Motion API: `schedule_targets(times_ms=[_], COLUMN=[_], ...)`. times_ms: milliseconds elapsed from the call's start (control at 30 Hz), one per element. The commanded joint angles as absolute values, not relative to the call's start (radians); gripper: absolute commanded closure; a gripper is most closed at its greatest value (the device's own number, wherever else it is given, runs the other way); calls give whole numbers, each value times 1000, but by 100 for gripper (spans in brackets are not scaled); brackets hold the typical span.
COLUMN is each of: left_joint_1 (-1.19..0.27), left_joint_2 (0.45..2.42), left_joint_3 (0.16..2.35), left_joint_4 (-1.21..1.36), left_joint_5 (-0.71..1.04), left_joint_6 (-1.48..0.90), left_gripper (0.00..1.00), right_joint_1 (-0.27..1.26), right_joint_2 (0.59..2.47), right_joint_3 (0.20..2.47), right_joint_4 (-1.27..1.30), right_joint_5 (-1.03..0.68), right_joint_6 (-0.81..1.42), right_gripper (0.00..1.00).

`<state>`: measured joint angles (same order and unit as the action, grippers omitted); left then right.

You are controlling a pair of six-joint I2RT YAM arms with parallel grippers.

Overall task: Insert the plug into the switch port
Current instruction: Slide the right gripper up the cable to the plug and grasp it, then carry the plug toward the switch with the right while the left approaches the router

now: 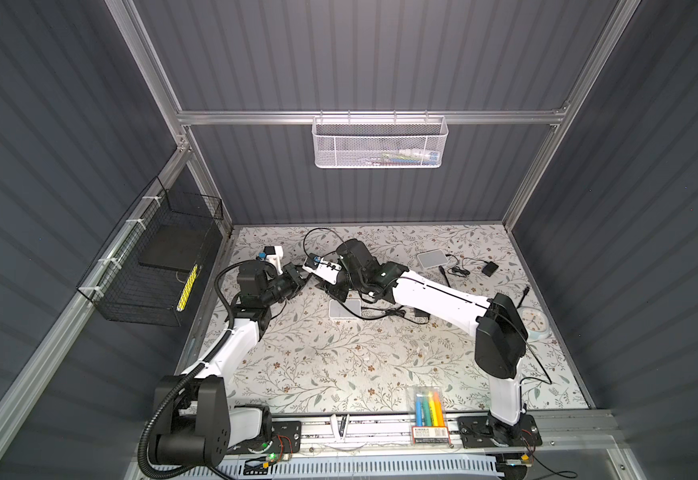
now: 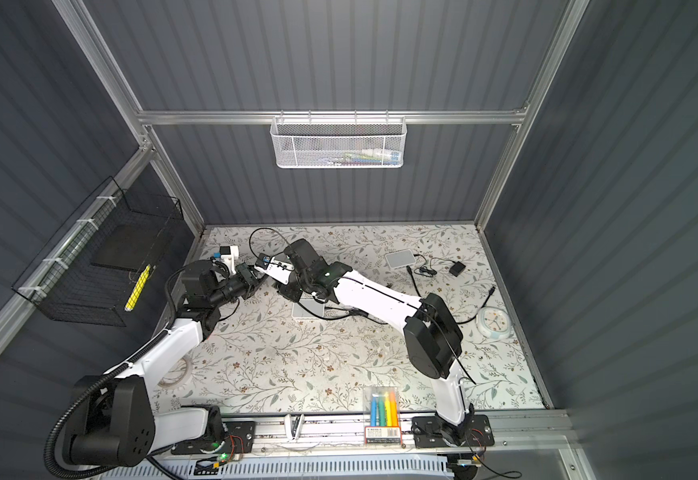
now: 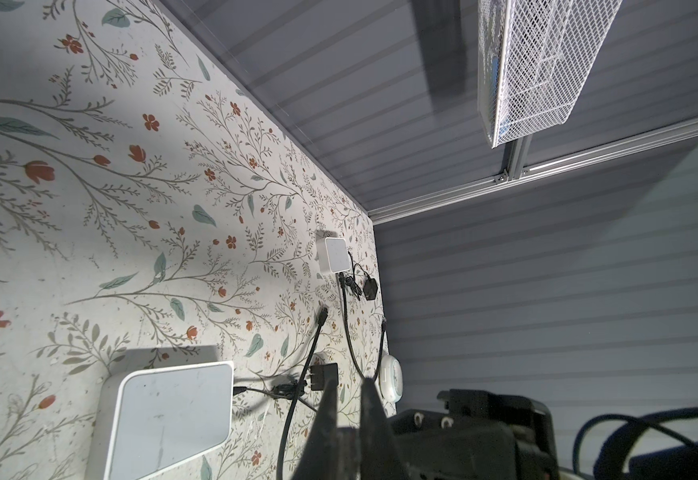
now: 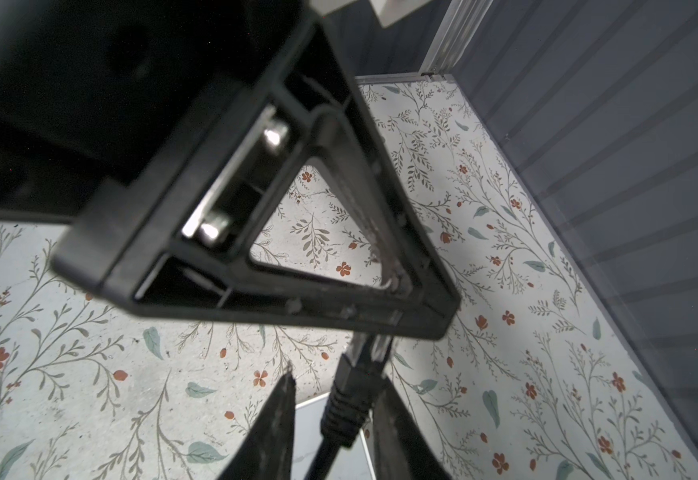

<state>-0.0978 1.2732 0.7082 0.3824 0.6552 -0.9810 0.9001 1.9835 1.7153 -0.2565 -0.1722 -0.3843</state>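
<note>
Black ribbed plug (image 4: 353, 390) with a clear tip hangs over the floral tabletop (image 4: 89, 374), a little left of the middle, between the right claw's (image 4: 336, 376) parted fingers, touching one. The left claw (image 4: 438, 320) is closed at its tip.

White links (image 1: 438, 297), black joints (image 1: 501, 345), corrugated black cable (image 1: 157, 419).

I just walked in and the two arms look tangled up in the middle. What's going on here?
Both arms meet over the floral table, just above a white switch box. A black cable plug sits between the jaws of the right gripper, with a gap on one side, so it is not firmly gripped. The left gripper is shut right at the plug's tip; whether it pinches the tip is unclear. The plug is not in a port yet.
</note>
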Motion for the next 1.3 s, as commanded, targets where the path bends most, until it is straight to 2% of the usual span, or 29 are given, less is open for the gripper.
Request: schedule_targets(times_ms=[0, 233, 300, 467, 567, 767, 933, 1000, 1033, 1133, 1267], left_joint_1=[-104, -103, -103, -90, -57, 48, 135, 141, 140, 104, -71], left_joint_2=[1256, 1272, 1273, 1258, 1237, 1188, 1164, 1182, 1199, 1252, 1287], left_joint_3=[689, 683, 685, 713, 766, 812, 816, 818, 816, 821, 878], left_joint_4=[428, 471, 473, 376, 213, 17, -5, -9, -13, -46, -218], left_joint_5=[686, 699, 700, 694, 699, 675, 683, 700, 712, 752, 580], left_joint_6=[-1003, -1028, -1028, -943, -811, -681, -680, -656, -639, -562, -373], left_gripper=[93, 93, 90, 48, 40, 36, 33, 36, 40, 41, 39], right_joint_1=[908, 908, 907, 907, 907, 907, 908, 908, 908, 907, 908], right_joint_2=[2003, 2008, 2008, 2000, 1984, 1939, 1882, 1851, 1838, 1806, 1786], right_joint_3=[1749, 1750, 1752, 1765, 1767, 1773, 1767, 1768, 1772, 1800, 1864], right_joint_4=[-251, -250, -251, -277, -306, -383, -493, -529, -553, -610, -681], right_joint_5=[-176, -175, -173, -163, -142, -76, -6, 25, 41, 105, 174], right_joint_6=[-377, -378, -379, -387, -403, -441, -485, -510, -529, -569, -612], right_gripper=[71, 88, 92, 97, 98, 100, 100, 100, 100, 99, 99])
